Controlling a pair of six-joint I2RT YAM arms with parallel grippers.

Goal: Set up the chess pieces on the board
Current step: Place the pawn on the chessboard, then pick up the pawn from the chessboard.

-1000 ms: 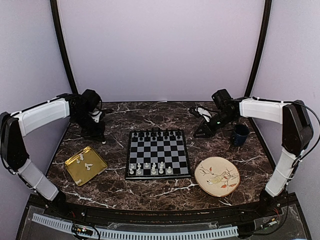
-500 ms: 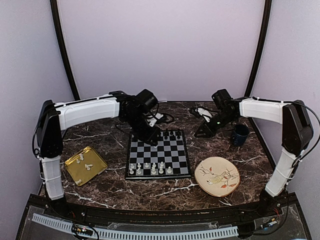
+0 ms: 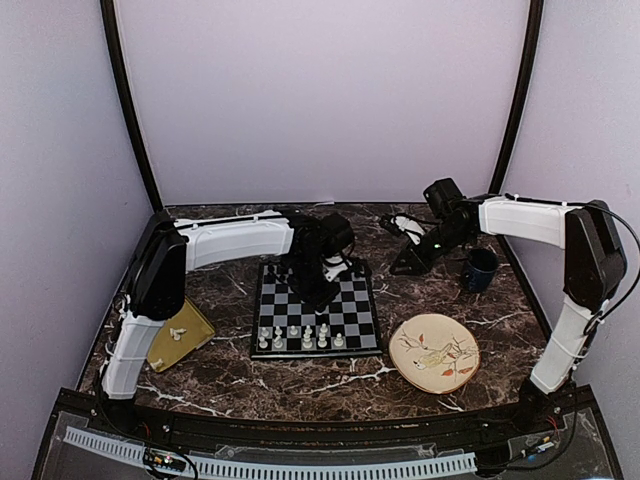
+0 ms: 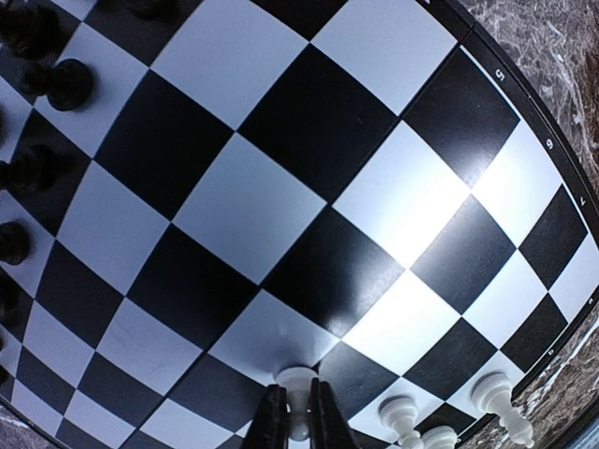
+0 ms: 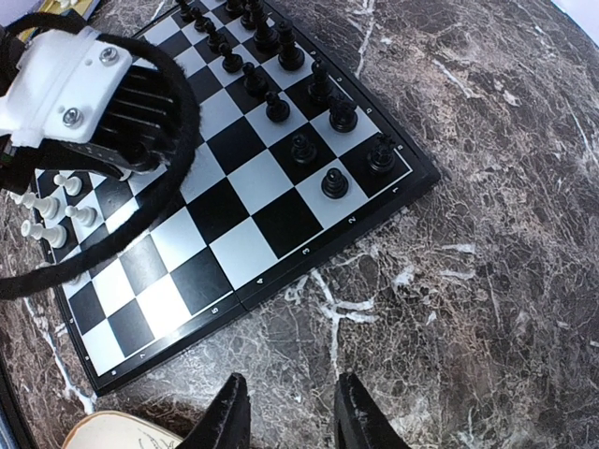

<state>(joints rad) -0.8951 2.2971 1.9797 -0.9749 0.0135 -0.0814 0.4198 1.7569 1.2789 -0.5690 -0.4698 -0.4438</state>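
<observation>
The board [image 3: 356, 322] lies mid-table. Several white chess pieces [image 3: 300, 338] stand in its two near rows, and black pieces [image 3: 345, 268] line the far rows. My left gripper [image 3: 318, 290] hangs over the board's middle. In the left wrist view, this gripper [image 4: 298, 426] is shut on a white piece [image 4: 298, 382] just above a light square, with more white pieces [image 4: 402, 416] to its right. My right gripper [image 3: 405, 265] stands open over bare marble beside the board's right edge [image 5: 234, 215], with nothing between its fingers [image 5: 229, 412].
A gold tray [image 3: 190, 338] at the left, partly hidden by my left arm, holds a loose white piece [image 3: 178, 333]. A patterned plate [image 3: 433, 352] lies right of the board. A dark blue mug [image 3: 480, 268] stands beside my right arm.
My left arm has swung from the back left of the table, past the board's far left corner, to over the board's middle. The right arm has not moved.
</observation>
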